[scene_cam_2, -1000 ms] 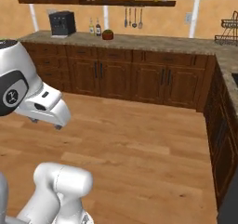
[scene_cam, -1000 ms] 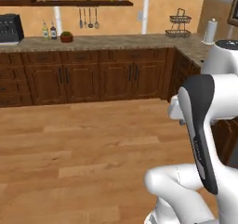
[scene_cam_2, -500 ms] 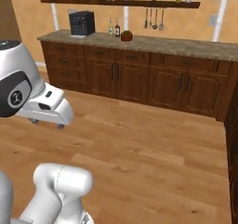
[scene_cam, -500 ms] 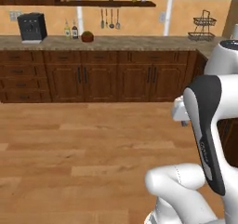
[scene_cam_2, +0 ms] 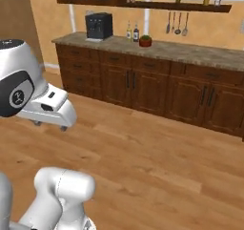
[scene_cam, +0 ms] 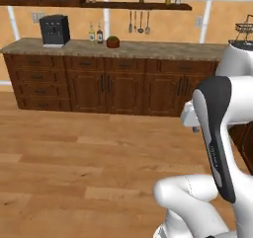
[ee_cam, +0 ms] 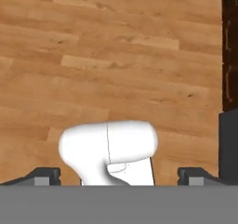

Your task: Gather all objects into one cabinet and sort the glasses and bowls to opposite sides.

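The black bowl and the three pale cups are out of view. My gripper (ee_cam: 120,175) points down at bare wood floor (ee_cam: 116,56); its two dark fingertips (ee_cam: 46,174) stand far apart, so it is open and holds nothing. In the right base view the hand and gripper (scene_cam_2: 49,125) hang tucked near the arm, well above the floor. The hand's edge (scene_cam: 190,117) peeks out beside the arm in the left base view.
A long run of dark wood base cabinets (scene_cam: 106,89) under a stone counter carries a black coffee machine (scene_cam: 54,30), two bottles (scene_cam: 95,33) and a small potted plant (scene_cam: 112,42). Above are a shelf (scene_cam: 138,6), hanging utensils (scene_cam: 136,22) and a wire basket (scene_cam: 244,32). Dark cabinetry (ee_cam: 228,46) edges the hand view.
The whole scene has slid right in both base views, so the base has turned or driven left along the counter. The arm keeps its tucked pose and the gripper stays open.
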